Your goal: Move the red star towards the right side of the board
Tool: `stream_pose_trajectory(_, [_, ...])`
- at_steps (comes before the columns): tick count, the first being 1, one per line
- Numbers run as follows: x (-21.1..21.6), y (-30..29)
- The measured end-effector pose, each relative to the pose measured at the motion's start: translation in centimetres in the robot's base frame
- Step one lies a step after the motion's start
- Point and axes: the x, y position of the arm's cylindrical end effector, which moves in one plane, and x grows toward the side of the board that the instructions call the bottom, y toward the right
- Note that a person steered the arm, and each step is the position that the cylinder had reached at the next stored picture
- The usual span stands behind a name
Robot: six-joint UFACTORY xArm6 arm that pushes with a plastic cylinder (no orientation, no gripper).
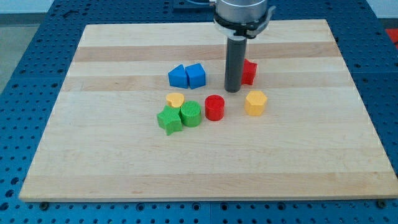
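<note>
The red star (pixel 249 71) sits above the board's middle, mostly hidden behind my rod, with only its right part showing. My tip (pixel 233 90) rests on the board just left of and below the star, close against its left side. A red cylinder (pixel 214 107) stands below and left of the tip. A yellow hexagon block (pixel 255 102) stands below and right of the tip.
Two blue blocks (pixel 186 76) sit side by side left of the tip. A yellow heart (pixel 175 99), a green cylinder (pixel 191 114) and a green star (pixel 169 120) cluster at lower left. The wooden board (pixel 199 168) lies on a blue perforated table.
</note>
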Motion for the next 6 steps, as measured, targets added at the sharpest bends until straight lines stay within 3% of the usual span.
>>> stream_pose_trajectory(2, [-4.4,-1.2])
stream_pose_trajectory(3, [-4.3,-0.4])
stream_pose_trajectory(6, [-2.3,15.8])
